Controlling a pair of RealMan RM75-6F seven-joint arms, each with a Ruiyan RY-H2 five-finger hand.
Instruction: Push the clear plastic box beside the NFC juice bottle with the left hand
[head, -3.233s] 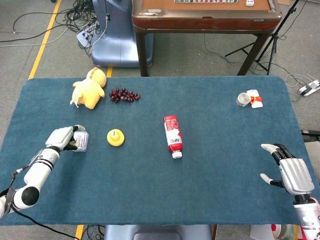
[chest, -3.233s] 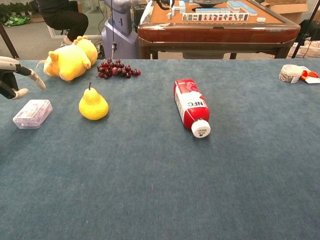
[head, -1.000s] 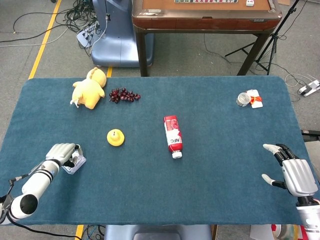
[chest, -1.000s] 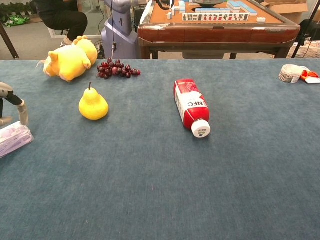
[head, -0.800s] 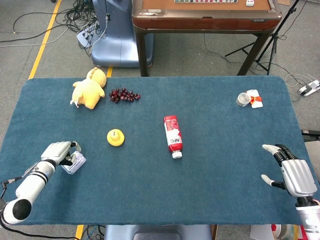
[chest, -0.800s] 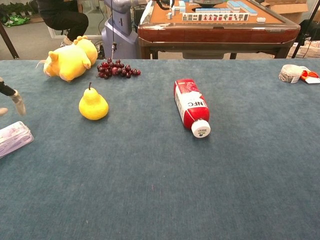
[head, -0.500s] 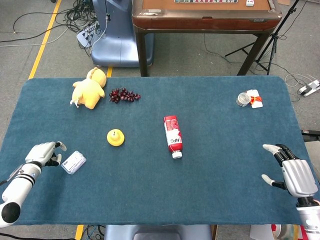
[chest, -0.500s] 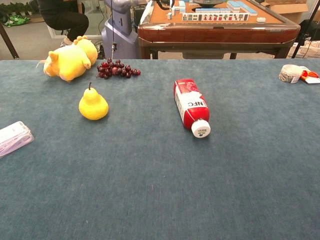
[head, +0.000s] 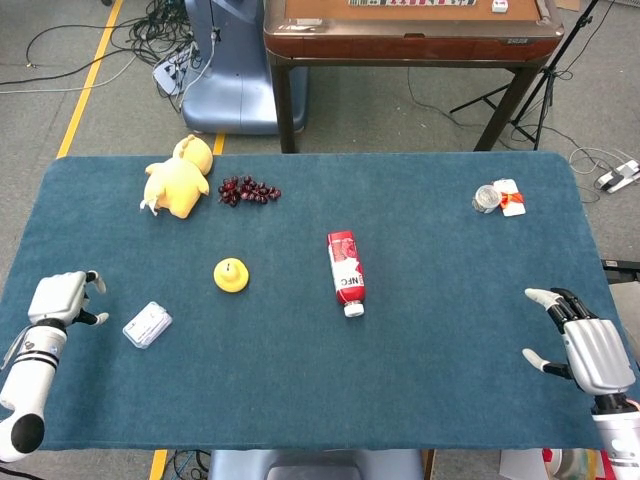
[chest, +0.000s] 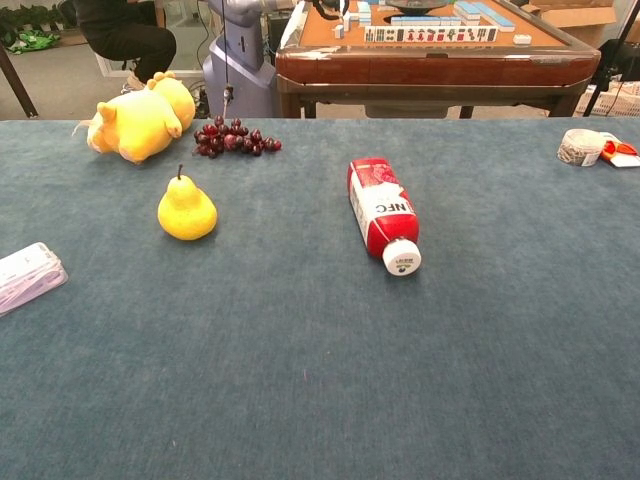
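Note:
The clear plastic box (head: 147, 324) lies flat on the blue cloth at the left, below and left of the yellow pear; the chest view catches it at the left edge (chest: 28, 275). The red NFC juice bottle (head: 345, 271) lies on its side mid-table, cap toward me (chest: 384, 226). My left hand (head: 60, 297) hovers at the table's left edge, apart from the box, fingers spread and holding nothing. My right hand (head: 585, 345) hovers open near the front right corner. Neither hand shows in the chest view.
A yellow pear (head: 231, 275) stands between the box and the bottle. A yellow plush toy (head: 178, 177) and a bunch of dark grapes (head: 247, 189) lie at the back left. A tape roll (head: 487, 198) sits at the back right. A wooden table (head: 410, 30) stands behind.
My left hand dragged the box toward the front left, then let go and drew away to the table's left edge. The box now lies alone. The right hand has stayed still.

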